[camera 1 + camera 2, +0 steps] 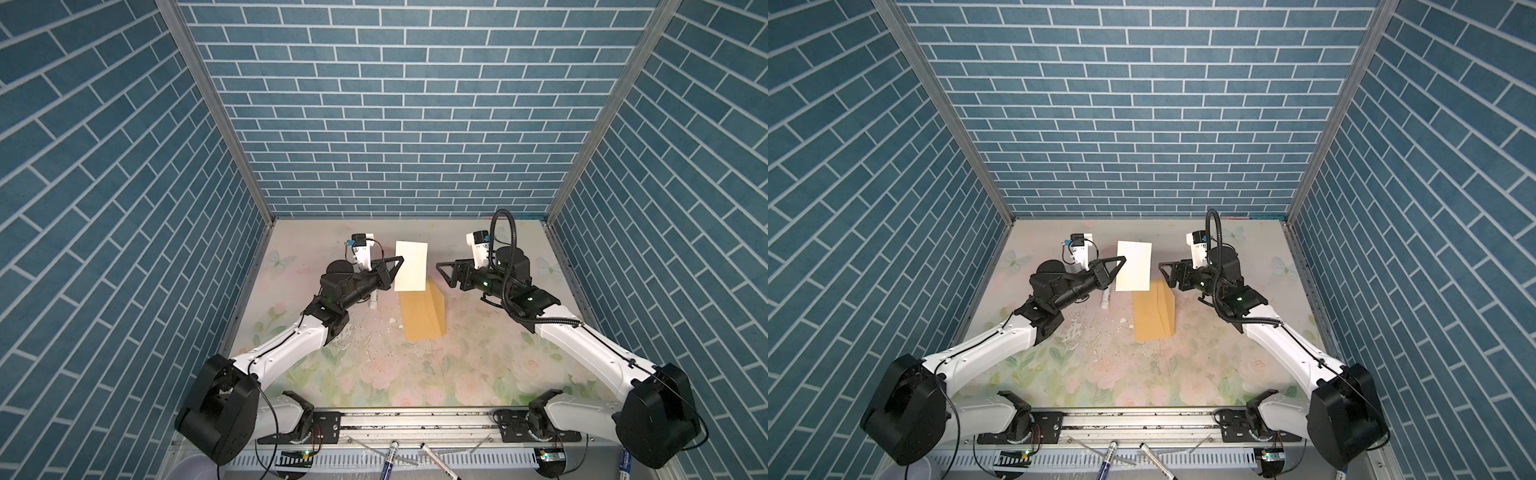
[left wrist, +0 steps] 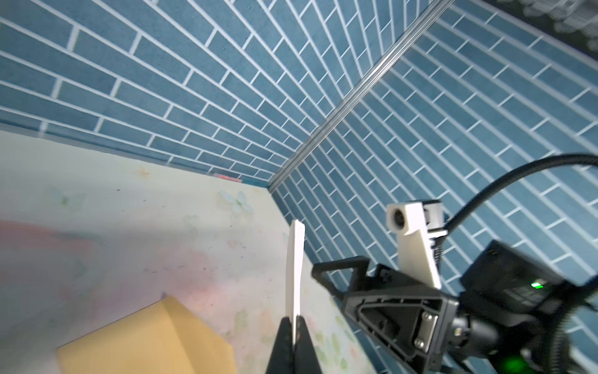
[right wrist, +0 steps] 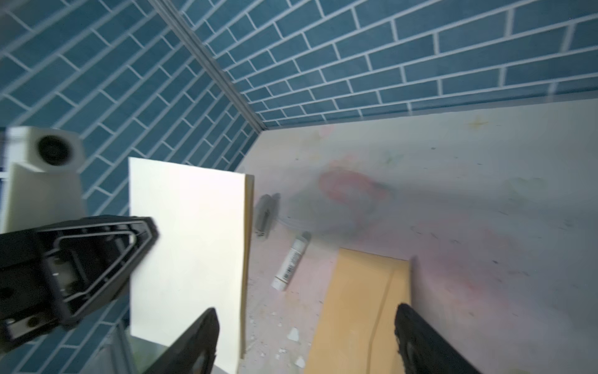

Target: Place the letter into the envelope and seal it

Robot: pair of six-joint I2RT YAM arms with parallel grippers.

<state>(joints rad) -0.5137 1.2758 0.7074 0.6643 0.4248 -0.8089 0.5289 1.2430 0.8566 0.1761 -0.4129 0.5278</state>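
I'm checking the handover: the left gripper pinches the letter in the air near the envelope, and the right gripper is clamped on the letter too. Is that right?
Not quite. The right gripper is not clamped on the letter: the right wrist view shows its jaws wide apart, gripping nothing. The left gripper does pinch the letter in the air near the envelope.

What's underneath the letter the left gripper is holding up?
The letter, pinched upright by the left gripper, hangs above the table, where the envelope lies. In both top views the sheet covers the envelope's far end and the table behind.
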